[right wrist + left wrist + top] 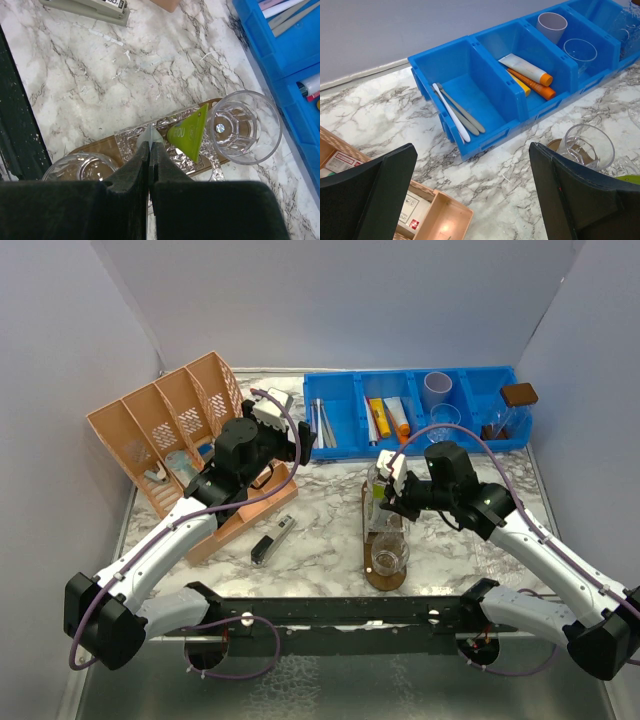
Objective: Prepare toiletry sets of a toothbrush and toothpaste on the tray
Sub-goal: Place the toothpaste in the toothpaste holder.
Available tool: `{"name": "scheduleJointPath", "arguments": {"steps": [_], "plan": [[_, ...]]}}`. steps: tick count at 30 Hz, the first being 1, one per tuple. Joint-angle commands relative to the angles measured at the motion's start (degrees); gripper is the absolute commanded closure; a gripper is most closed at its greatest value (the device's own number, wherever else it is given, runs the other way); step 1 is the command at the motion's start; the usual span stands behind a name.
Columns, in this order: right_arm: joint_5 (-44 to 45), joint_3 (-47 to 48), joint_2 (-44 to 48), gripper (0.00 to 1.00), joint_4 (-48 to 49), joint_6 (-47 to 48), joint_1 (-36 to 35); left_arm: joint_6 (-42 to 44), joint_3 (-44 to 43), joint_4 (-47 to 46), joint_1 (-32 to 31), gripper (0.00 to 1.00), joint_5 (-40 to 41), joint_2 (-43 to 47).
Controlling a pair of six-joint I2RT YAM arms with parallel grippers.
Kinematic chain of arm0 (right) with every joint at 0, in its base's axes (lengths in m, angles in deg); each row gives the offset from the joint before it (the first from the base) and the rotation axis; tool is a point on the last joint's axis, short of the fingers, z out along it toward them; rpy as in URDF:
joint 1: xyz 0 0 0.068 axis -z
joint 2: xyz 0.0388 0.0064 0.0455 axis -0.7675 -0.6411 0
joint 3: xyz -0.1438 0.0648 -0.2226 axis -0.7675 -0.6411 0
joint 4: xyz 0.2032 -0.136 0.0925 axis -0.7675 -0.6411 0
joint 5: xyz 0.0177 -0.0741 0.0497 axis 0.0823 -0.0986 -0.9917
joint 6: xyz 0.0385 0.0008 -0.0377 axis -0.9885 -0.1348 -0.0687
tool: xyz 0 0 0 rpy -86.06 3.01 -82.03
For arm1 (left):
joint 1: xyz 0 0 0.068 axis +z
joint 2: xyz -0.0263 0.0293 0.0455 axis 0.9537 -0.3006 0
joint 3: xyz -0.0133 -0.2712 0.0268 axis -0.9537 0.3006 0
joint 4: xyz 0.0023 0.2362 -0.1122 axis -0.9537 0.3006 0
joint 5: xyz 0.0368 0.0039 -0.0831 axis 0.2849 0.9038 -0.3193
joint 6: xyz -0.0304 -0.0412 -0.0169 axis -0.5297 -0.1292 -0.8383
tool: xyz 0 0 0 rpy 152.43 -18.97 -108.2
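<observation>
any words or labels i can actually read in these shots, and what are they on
No text is clear enough to quote.
lime green tube: pale lettering, too blurred to read.
grey device: dark-printed label, cut off by the frame edge, unreadable.
cartons in the orange basket: red-framed labels, print too small to read.

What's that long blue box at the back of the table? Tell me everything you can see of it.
The blue bin is a long, glossy plastic box, open on top, split by upright walls into four compartments in a row. It sits flat on the marble table along the far edge, beside the orange basket. From the left in the overhead view, the compartments hold thin toothbrushes, squeeze tubes, a lilac cup with a clear tumbler, and a clear container with a brown top.
</observation>
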Motion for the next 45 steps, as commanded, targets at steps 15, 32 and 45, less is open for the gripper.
{"name": "scheduleJointPath", "arguments": {"steps": [15, 32, 45], "plan": [[3.2, -2.7, 1.0, 0.86, 4.4, 0.4, -1.6, -0.7, -2.0, -0.2, 0.2, 0.01, -1.4, 0.8], [5.3, 6.7, 7.3, 0.47, 3.1, -11.6, -1.6, -0.5, -1.4, -0.6, 0.3, 0.01, -0.7, -0.8], [33.3, 7.6, 8.0, 0.36, 10.5, -29.3, -1.6, 0.1, 3.4, -5.2, 0.3, 0.01, 5.4, -3.0]]}}
